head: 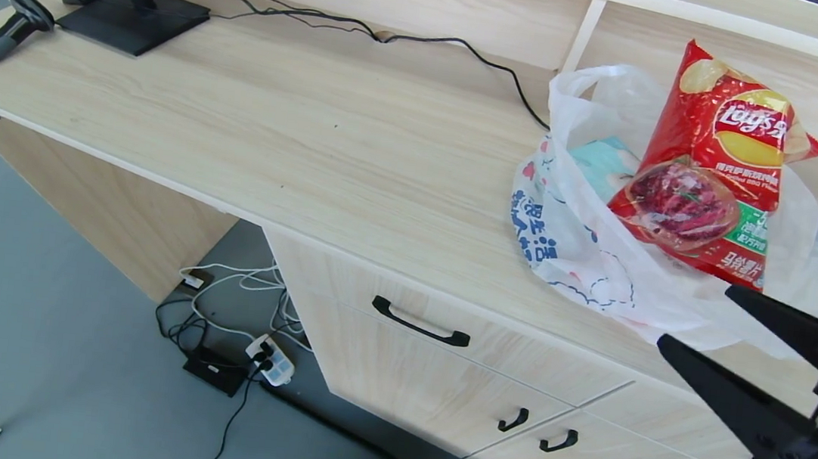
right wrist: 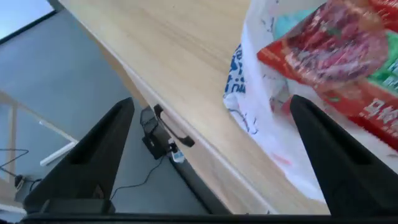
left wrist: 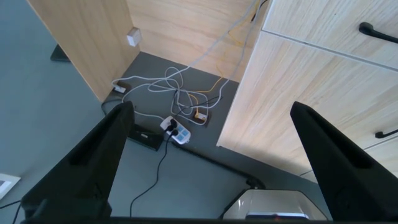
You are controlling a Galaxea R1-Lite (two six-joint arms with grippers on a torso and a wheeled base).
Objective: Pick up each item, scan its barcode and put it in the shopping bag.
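**Q:** Head view: what is hanging at the counter's edge?

**A:** My right gripper point(head: 694, 314), its two fingers spreading wide and carrying nothing. The shopping bag point(head: 574, 247) is slumping on the desk point(head: 314, 121) close by, at the gripper's 11 o'clock. The barcode scanner point(head: 8, 28) is lying far off at its 10 o'clock.

**Q:** And the count?

**A:** One bag, with two items showing inside. The chips bag point(head: 731, 134) is leaning with its long axis running roughly 12 to 6. A teal packet point(head: 602, 166) is sitting at its 9 o'clock. There is one scanner.

**Q:** Left wrist view?

**A:** My left gripper point(left wrist: 211, 106) is gaping just as wide, empty, over one power strip point(left wrist: 177, 132) on the floor point(left wrist: 37, 93) beside the drawer fronts point(left wrist: 311, 93).

**Q:** Right wrist view?

**A:** My right gripper's fingers are framing the bag, with the chips lying in its mouth. I am judging my right arm far nearer the bag, and my left nearer the scanner's side.
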